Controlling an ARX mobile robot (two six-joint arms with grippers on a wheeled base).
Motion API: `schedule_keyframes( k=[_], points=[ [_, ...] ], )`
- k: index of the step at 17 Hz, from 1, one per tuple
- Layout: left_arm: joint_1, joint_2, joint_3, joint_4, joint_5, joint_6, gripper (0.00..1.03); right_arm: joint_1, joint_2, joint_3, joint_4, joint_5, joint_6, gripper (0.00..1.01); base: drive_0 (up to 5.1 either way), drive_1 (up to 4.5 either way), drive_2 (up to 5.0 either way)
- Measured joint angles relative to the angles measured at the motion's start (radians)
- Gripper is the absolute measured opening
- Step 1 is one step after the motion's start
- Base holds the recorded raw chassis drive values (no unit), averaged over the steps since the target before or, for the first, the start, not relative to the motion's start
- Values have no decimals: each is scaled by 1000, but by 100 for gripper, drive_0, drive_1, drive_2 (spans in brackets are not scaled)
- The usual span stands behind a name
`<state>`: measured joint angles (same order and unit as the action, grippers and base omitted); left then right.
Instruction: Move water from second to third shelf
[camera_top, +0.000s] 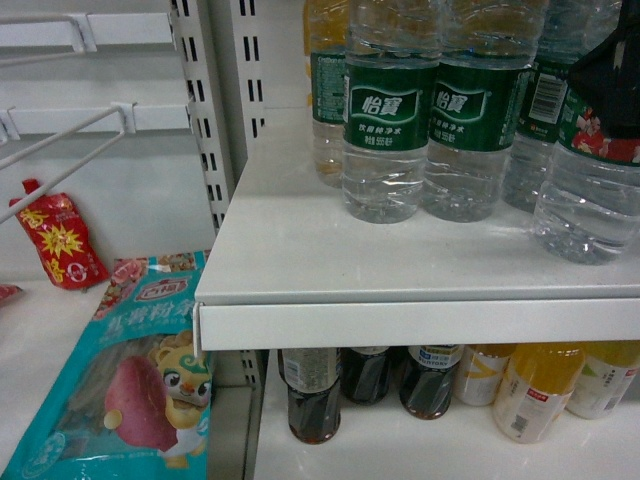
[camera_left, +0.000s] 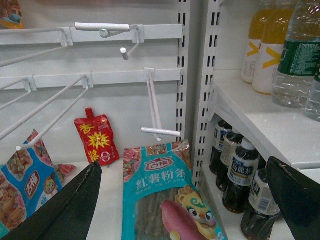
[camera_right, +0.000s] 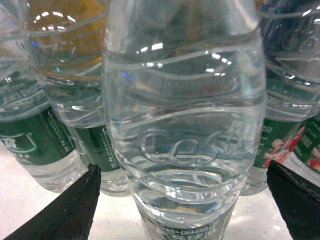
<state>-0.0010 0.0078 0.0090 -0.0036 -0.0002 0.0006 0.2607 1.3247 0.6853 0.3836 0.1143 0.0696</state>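
While the right gripper (camera_right: 182, 200) stood spread wide, its two dark fingers (camera_right: 65, 212) were on either side of the water bottle (camera_right: 182, 130) without touching it. This bottle was clear and ribbed, full of water, and it filled the middle of the right wrist view. In the head view the bottle (camera_top: 590, 190) stood at the right end of the white shelf (camera_top: 420, 310), just beside the other green-label water bottles (camera_top: 388, 120), and the dark arm covered its upper part. Behind these bottles, at the back of the white shelf, stood bottles of yellow drink (camera_left: 270, 45). Under the white shelf stood dark tea bottles (camera_top: 313, 395), and to their right some orange juice bottles (camera_top: 540, 390). To the left of the white shelf lay a teal snack bag (camera_top: 120, 390), and farther back a red pouch (camera_top: 62, 240) leaned on the wall. The left gripper (camera_left: 185, 200) was also spread, holding nothing, above the teal snack bag.
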Motion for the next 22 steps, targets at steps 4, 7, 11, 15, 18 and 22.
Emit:
schedule_keyframes(
  k=[4,7,11,15,18,22],
  points=[
    [0,0,0,0,0,0,98,-2,-111,-55,-40,0,7,98,0,0,0],
    [0,0,0,0,0,0,98,-14,-248,-133,-55,0,12,98,0,0,0],
    [0,0,0,0,0,0,98,-33,-434,-207,-126,53,21,98,0,0,0],
    [0,0,0,0,0,0,98,-60,-639,-275,-249,93,19,98,0,0,0],
    [0,0,0,0,0,0,98,-79,-712,-295,-288,114,19,98,0,0,0],
    [0,0,0,0,0,0,98,-146,-787,-418,-108,8,-40,73,0,0,0]
  ],
)
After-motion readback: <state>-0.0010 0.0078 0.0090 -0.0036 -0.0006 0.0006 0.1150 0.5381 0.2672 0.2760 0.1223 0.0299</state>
